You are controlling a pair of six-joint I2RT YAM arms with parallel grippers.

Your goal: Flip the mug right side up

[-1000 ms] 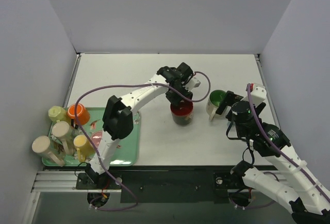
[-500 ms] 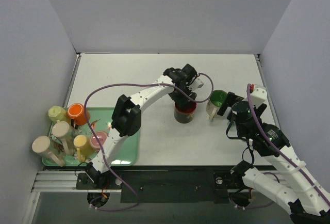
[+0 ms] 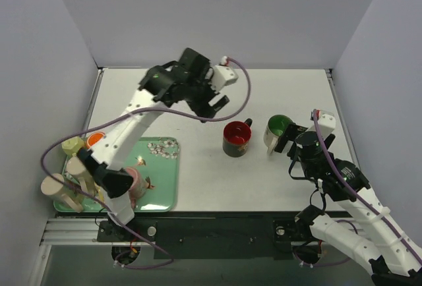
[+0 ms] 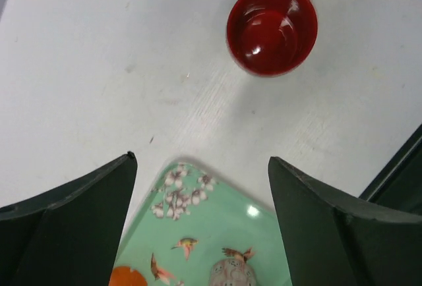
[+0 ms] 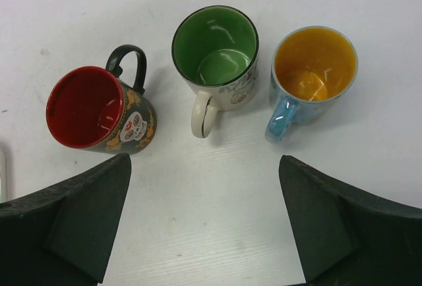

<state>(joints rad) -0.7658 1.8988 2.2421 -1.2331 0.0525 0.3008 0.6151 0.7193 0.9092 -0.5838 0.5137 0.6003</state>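
The red mug stands upright, mouth up, on the white table, just toward 3 o'clock of the table's middle. It is glossy red inside and dark outside, with a skull and orange motifs. Its dark handle points to 1 o'clock in the top view.

The left gripper hangs in the air at 11 o'clock of the mug, well apart from it. Its fingers are spread wide with nothing between them.

The right gripper is also spread and holds nothing.

A green mug with a pale handle stands upright at 3 o'clock of the red one, near but apart. In the right wrist view a blue mug with a yellow-orange inside stands at 3 o'clock of the green one. They are just beside each other, possibly touching.

A green tray printed with blossoms and birds lies at 8 o'clock of the red mug.

From above, the right arm hides the blue mug. The left arm covers part of the tumblers at the tray's 9 o'clock edge, and the wrist view cuts the tray off.
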